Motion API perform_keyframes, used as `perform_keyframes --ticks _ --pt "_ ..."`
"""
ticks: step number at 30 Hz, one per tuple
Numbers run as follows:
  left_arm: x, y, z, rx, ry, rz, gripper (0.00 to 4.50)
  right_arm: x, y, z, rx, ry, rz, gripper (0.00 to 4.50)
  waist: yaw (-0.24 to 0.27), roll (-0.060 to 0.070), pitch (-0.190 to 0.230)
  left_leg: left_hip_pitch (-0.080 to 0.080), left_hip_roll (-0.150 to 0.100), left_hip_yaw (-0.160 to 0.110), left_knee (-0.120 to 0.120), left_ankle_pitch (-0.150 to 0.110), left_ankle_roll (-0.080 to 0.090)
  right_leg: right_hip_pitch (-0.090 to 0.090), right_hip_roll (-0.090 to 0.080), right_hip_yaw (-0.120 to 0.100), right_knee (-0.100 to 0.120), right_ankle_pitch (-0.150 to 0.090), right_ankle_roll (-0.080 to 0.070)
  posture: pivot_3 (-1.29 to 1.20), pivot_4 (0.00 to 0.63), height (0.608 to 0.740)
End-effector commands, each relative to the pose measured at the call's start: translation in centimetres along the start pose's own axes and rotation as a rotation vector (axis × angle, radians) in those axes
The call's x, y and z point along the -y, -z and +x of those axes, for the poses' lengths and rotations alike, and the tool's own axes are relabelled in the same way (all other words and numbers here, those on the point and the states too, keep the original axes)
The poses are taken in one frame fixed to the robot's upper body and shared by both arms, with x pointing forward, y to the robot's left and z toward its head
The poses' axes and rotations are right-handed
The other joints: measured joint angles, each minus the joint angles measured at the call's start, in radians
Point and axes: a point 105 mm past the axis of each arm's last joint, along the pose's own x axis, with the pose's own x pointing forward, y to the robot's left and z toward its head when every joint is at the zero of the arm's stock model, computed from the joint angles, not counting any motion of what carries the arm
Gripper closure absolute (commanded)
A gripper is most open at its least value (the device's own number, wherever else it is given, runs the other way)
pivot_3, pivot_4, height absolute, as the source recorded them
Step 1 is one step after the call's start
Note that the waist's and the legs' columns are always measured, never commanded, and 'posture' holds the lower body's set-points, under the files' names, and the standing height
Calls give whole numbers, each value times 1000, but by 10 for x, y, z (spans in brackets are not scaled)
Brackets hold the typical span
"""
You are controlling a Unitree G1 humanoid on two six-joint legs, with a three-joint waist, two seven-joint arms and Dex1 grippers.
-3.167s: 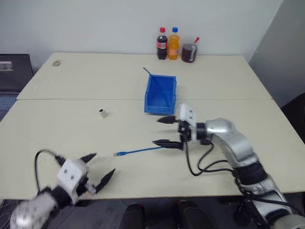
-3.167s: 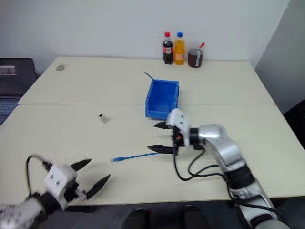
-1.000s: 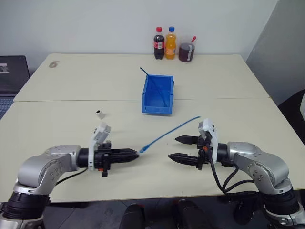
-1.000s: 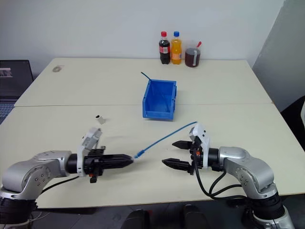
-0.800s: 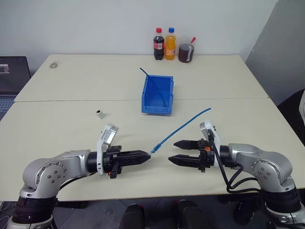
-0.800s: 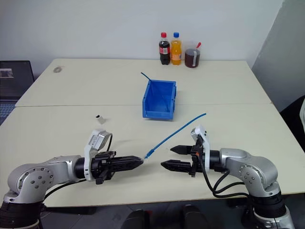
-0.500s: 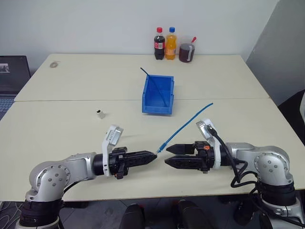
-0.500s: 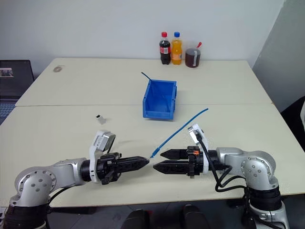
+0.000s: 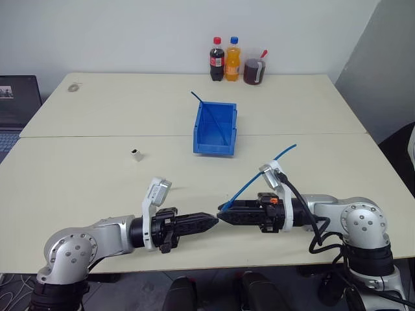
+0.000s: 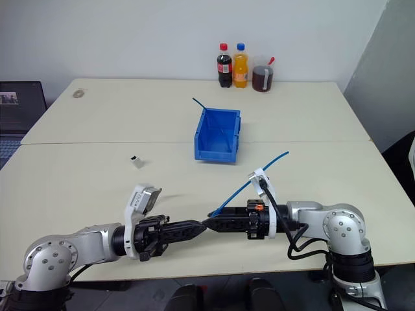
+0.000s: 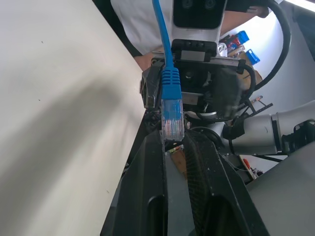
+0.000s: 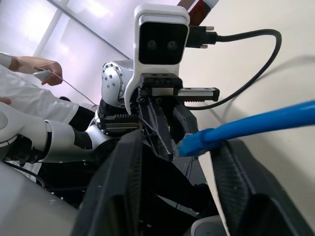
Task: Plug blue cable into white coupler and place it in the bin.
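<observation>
The blue cable (image 9: 285, 153) rises slanting over the table's near part. Its clear-blue plug (image 11: 172, 113) is pinched at the tips of my left gripper (image 9: 213, 222), which is shut on it and points right. My right gripper (image 9: 222, 216) points left, tip to tip with the left one. Its fingers (image 12: 125, 187) stand apart on either side of the cable just behind the plug. The white coupler (image 9: 135, 154) stands alone on the table, far left of both grippers. The bin (image 9: 216, 128) sits behind them at mid-table.
A darker blue cable (image 9: 209, 111) leans out of the bin. Two bottles (image 9: 224, 59) and a dark jar (image 9: 253, 71) stand at the table's far edge. A laptop (image 9: 13, 97) lies beyond the left edge. A person's hand (image 12: 47, 66) appears in the right wrist view.
My left gripper moved right with the plug and my right gripper moved left until their tips met. The right gripper's fingers narrowed around the cable.
</observation>
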Motion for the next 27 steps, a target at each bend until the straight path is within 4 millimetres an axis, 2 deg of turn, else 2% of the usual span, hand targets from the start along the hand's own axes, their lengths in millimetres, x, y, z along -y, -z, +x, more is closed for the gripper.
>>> perform_keyframes --ticks 1,5,8,10,16,19,23,27 --pt "7 -1 2 5 26 24 4270 -11 -3 3 -3 -61 -18 3264 0 0 0 0 0 0 0 0 0 0 0 0 0 0 0 0 150 740" --pt "7 0 1 8 23 27 4270 -11 -2 3 -7 -63 -11 4228 0 0 0 0 0 0 0 0 0 0 0 0 -1 0 0 0 150 740" --pt "5 0 1 15 11 47 4270 -9 -2 2 -11 -53 -10 4306 0 0 0 0 0 0 0 0 0 0 0 0 -1 0 0 0 150 740" --pt "6 0 1 17 13 53 3561 -7 -3 2 -4 -44 -10 4306 0 0 0 0 0 0 0 0 0 0 0 0 -1 0 0 0 150 740" --pt "3 1 -5 6 -14 77 2469 5 -12 -3 23 24 -29 4306 0 0 0 0 0 0 0 0 0 0 0 0 -1 0 0 0 150 740" --pt "-1 0 -12 4 -51 101 2061 14 -19 -8 48 71 -40 4306 0 0 0 0 0 0 -1 0 0 0 0 0 -2 0 0 0 150 740" --pt "-28 -13 -31 24 -246 233 1183 29 -34 -18 110 148 -66 4306 0 1 1 -1 0 0 -1 0 0 0 0 0 -4 0 0 0 150 740" --pt "-84 -47 -56 103 -701 461 191 36 -33 -23 120 186 -85 4306 2 2 1 -1 0 0 -2 0 0 0 0 0 -5 0 0 0 150 740"
